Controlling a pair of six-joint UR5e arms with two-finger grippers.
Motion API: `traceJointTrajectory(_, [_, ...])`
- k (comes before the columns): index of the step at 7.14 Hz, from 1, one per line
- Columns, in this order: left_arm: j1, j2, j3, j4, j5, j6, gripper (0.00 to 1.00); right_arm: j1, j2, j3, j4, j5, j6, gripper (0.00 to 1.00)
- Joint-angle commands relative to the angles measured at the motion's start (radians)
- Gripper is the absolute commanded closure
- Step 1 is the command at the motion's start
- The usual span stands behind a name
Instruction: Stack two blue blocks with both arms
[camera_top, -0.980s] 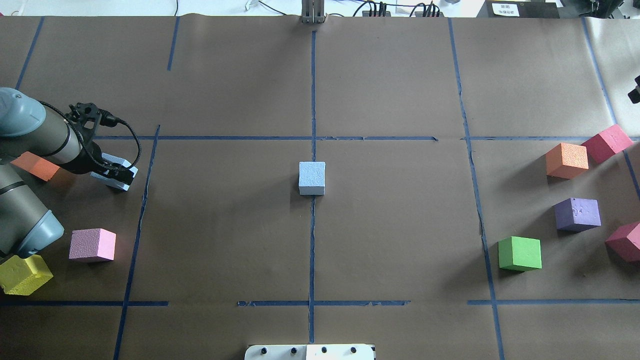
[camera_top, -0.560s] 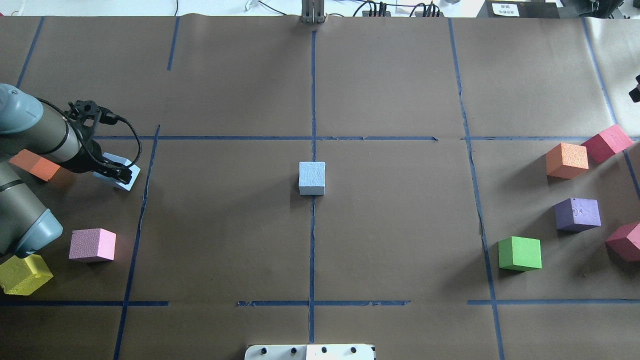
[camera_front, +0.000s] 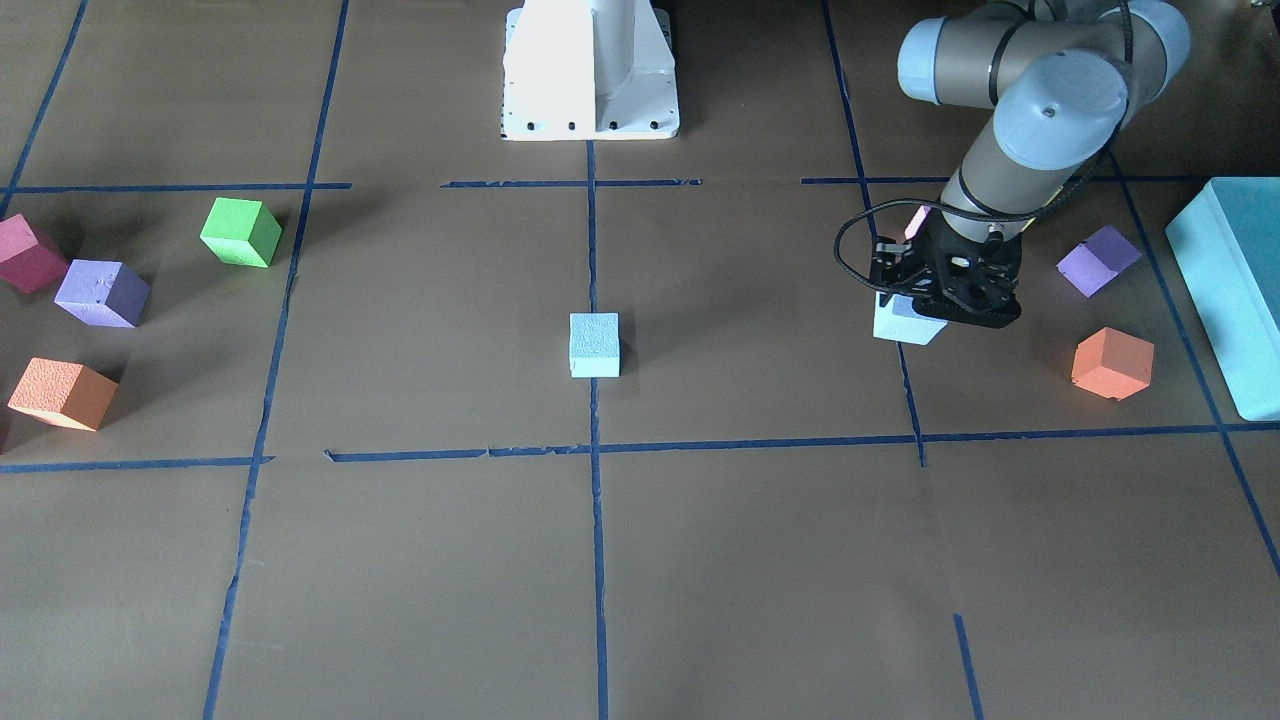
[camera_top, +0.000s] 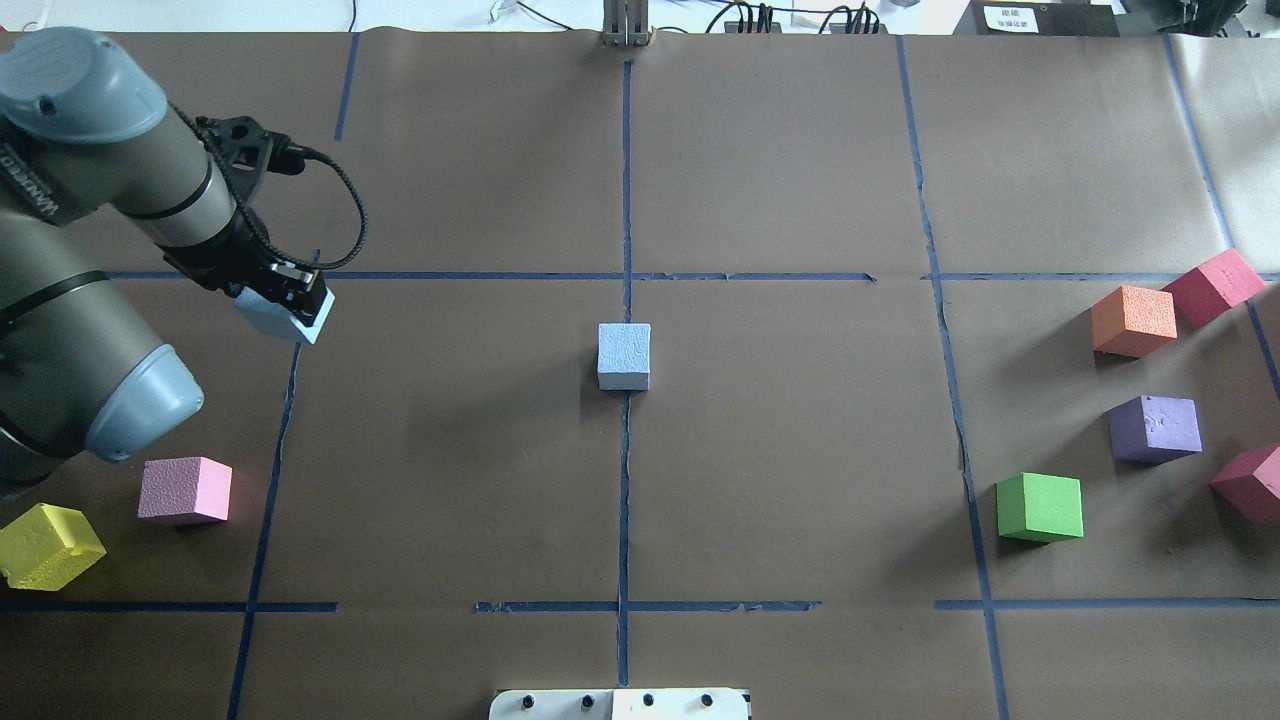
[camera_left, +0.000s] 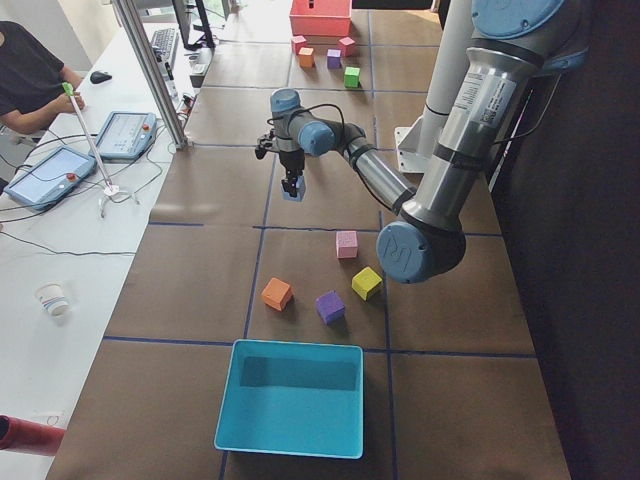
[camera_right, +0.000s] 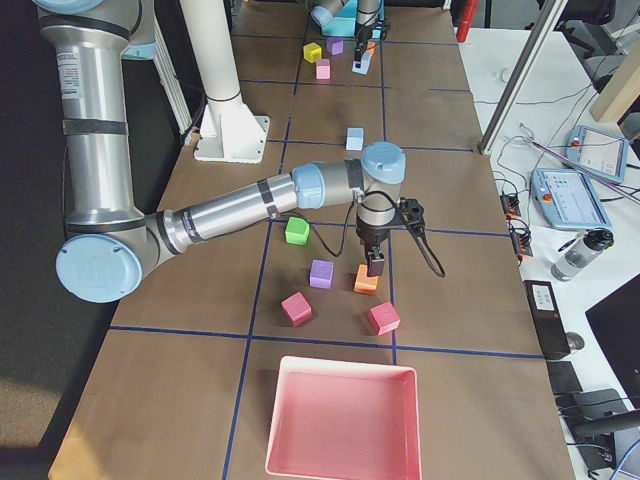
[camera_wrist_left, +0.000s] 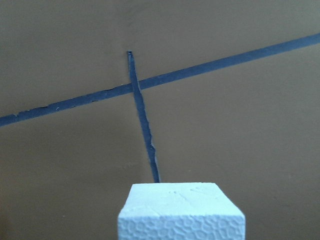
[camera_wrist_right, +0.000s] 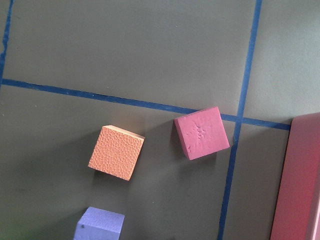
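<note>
In the front-facing view we see the left gripper (camera_front: 925, 308) pinching the held blue block (camera_front: 903, 325), the cube poking out below the black fingers. The second blue block (camera_front: 594, 344) rests on the centre tape line, well apart from that gripper, toward the middle of the table. An orange cube (camera_front: 1112, 363) and a purple cube (camera_front: 1098, 260) lie near the gripper on its other side.

From overhead we find the same pinch. A pink cube (camera_top: 185, 490) and a yellow cube (camera_top: 48, 547) sit nearer the robot than the gripper does.

In the exterior left view the held blue block hangs clear of the table under the gripper.

In the exterior right view the right gripper (camera_right: 374, 262) points down high above a second orange cube (camera_right: 366, 279). We cannot tell whether its fingers are spread or pressed together.

Through the left wrist camera, the held blue block fills the bottom edge, with crossing tape lines on the table beyond it.

The right wrist camera looks down on the second orange cube and a crimson cube (camera_wrist_right: 201, 132) beside it.
</note>
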Motion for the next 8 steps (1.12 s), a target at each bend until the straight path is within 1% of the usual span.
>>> traceJointTrajectory(1, [0.014,-0.173,0.037,0.086,-0.003,-0.107,1.0,0.071,-0.054,-0.067,0.077,0.097,-0.001,0.0])
traceJointTrajectory(2, [0.07,-0.262,0.083,0.084,-0.004,-0.203,1.0,0.082,-0.055,-0.067,0.078,0.122,0.005,0.0])
traceJointTrajectory(4, [0.135,-0.433,0.228,0.078,-0.001,-0.296,1.0,0.093,-0.068,-0.073,0.078,0.123,0.007,0.0])
traceJointTrajectory(5, [0.159,-0.475,0.276,0.071,0.002,-0.317,1.0,0.106,-0.097,-0.073,0.08,0.121,-0.001,0.0])
traceJointTrajectory(6, [0.182,-0.487,0.289,0.058,0.003,-0.321,1.0,0.128,-0.121,-0.072,0.081,0.119,-0.004,0.0])
traceJointTrajectory(7, [0.205,-0.486,0.327,-0.001,0.006,-0.336,1.0,0.134,-0.134,-0.07,0.081,0.119,-0.005,0.0])
traceJointTrajectory(8, [0.216,-0.498,0.394,-0.088,0.008,-0.385,1.0,0.136,-0.134,-0.07,0.081,0.119,-0.004,0.0])
